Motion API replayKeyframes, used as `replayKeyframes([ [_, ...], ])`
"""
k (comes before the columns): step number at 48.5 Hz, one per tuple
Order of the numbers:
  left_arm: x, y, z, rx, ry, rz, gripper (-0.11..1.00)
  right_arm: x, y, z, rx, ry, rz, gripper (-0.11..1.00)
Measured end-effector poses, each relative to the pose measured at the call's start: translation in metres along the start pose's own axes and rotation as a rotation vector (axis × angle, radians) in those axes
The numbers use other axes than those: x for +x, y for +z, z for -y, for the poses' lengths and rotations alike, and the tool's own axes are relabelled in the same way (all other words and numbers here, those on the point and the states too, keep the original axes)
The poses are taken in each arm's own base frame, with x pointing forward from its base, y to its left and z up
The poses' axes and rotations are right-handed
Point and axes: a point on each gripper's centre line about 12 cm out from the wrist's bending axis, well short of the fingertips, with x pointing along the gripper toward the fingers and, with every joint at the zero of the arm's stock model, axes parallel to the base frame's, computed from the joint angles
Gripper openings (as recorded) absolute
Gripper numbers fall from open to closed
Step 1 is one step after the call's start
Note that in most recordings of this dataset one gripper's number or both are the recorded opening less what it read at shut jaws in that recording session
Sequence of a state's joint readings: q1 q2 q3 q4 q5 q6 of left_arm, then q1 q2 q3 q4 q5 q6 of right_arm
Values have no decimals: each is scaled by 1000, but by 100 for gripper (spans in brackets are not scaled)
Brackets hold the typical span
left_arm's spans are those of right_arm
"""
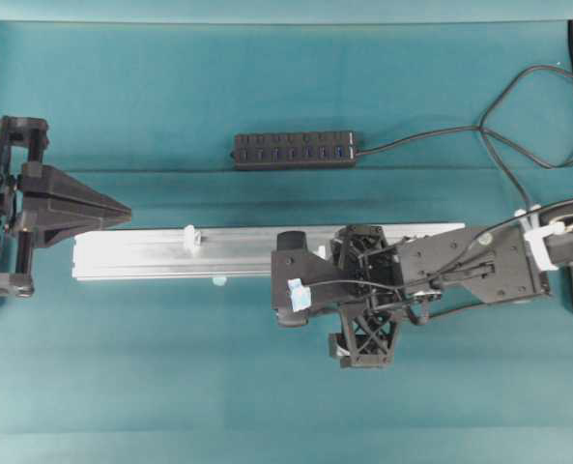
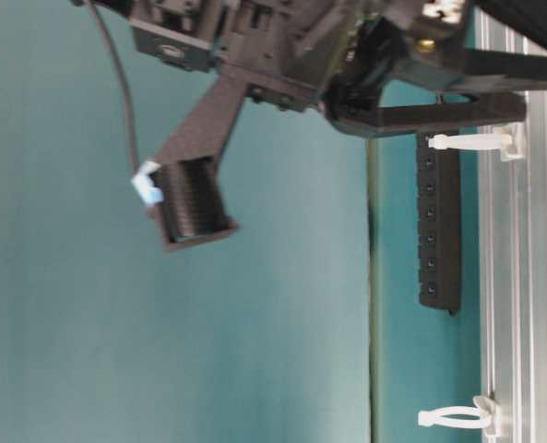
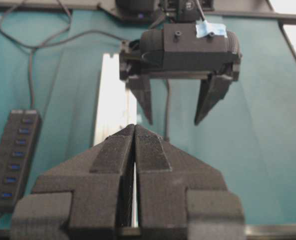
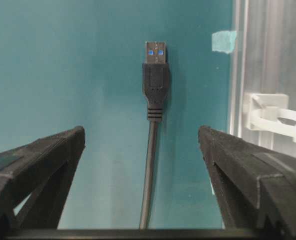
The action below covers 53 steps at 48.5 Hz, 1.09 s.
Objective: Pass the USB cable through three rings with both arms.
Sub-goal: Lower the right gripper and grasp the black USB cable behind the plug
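Between our spread right claw [image 4: 143, 190], cable [image 4: 148, 170] with plug [image 4: 155, 75] at twelve o'clock: centre, lower, then pinch; left claw [image 3: 134, 150] closed, empty.

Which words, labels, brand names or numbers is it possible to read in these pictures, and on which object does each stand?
None can be read.
USB cable: blue marks in the plug, no letters.
Hub strip: ports only, no legible print.
Blue tape on the right claw: blank.
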State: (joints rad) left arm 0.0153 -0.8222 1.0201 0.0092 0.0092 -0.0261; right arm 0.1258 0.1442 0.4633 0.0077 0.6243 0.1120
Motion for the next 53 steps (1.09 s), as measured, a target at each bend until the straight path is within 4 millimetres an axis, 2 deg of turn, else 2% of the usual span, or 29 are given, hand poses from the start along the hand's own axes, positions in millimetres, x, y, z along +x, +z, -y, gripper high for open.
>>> replayKeyframes([
  [26,-1,0,0,0,-1,-2,2,30,-11,3,-19,-20,-64,77],
  [43,-1,0,0,2,0,-2,2,34,-19,4,-19,-21,-72,76],
  [53,-1,0,0,0,0,0,2,35,-20,4,-20,-22,-73,66],
])
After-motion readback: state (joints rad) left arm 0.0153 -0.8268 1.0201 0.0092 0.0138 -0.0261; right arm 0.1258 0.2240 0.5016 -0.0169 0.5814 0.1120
